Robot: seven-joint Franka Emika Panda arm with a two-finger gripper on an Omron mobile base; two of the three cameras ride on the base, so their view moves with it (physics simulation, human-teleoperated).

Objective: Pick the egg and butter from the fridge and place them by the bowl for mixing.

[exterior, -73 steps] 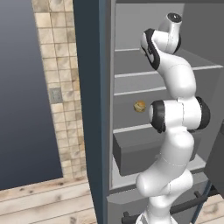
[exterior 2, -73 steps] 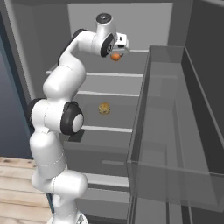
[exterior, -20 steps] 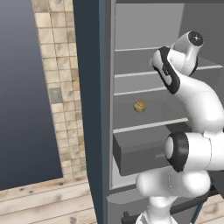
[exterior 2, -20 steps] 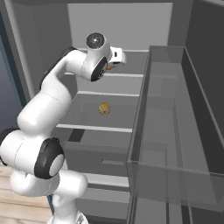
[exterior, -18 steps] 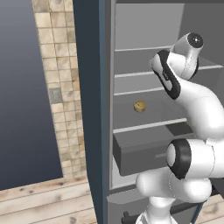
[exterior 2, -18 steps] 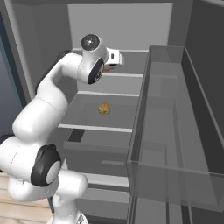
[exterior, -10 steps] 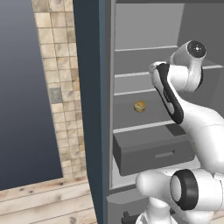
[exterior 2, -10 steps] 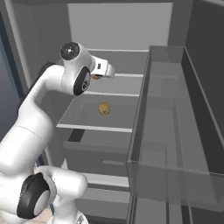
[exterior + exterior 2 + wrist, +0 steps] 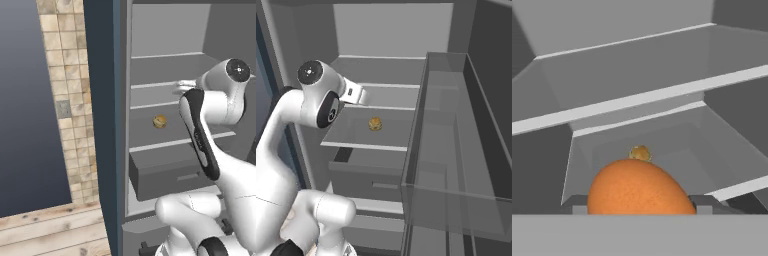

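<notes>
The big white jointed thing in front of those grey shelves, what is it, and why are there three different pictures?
It is a robot arm, shown in a computer-made kitchen, reaching into an open fridge. Two pictures come from cameras riding on the robot's base, one behind the arm to its left and one to its right, so they show the same fridge from two sides. The third comes from a camera on the hand itself, looking along the gripper. There the large orange-brown shape is the egg, sitting right at the gripper, which appears to be holding it. On a middle shelf lies a small tan, speckled round item. Under that shelf is a grey drawer.
</notes>
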